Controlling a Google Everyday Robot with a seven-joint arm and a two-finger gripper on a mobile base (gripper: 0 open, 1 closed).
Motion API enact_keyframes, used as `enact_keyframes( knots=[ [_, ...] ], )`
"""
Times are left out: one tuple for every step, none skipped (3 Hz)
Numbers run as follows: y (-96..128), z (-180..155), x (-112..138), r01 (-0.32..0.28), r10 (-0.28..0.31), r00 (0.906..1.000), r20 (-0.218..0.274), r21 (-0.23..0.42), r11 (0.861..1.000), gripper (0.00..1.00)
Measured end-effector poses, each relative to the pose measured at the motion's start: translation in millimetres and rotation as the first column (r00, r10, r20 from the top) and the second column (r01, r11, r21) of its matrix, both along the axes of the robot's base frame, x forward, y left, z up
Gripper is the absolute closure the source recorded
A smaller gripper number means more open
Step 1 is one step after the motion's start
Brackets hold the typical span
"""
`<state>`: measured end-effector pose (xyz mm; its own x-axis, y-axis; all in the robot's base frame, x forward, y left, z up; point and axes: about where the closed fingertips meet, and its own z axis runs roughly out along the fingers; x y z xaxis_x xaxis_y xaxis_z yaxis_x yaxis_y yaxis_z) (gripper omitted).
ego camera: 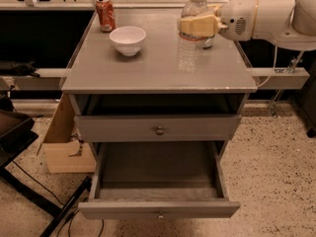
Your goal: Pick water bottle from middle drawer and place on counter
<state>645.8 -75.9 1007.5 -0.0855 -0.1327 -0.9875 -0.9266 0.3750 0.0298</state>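
Note:
My gripper (197,25) is shut on the water bottle (189,51), a clear ribbed bottle with a white cap, and holds it upright over the right part of the counter (148,73). I cannot tell if the bottle's base touches the counter surface. The arm comes in from the right. The middle drawer (158,177) is pulled open below, its grey floor bare. The closed drawer with the round metal knob (159,130) is above it.
A white bowl (128,39) sits on the counter's left middle. A red soda can (105,14) stands at the back left. Another can is mostly hidden behind my gripper. A cardboard box (64,147) stands on the floor left of the cabinet.

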Motion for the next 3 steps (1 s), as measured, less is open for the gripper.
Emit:
enact_keyframes(
  knots=[
    [-26, -9, 41, 0.079, -0.078, 0.9968, -0.018, 0.071, 0.994, 1.0],
    [-57, -39, 70, 0.119, -0.12, 0.9928, 0.002, 0.067, 0.991, 1.0],
    [-73, -57, 78, 0.135, -0.135, 0.9906, 0.017, 0.028, 0.99, 1.0]
  ],
)
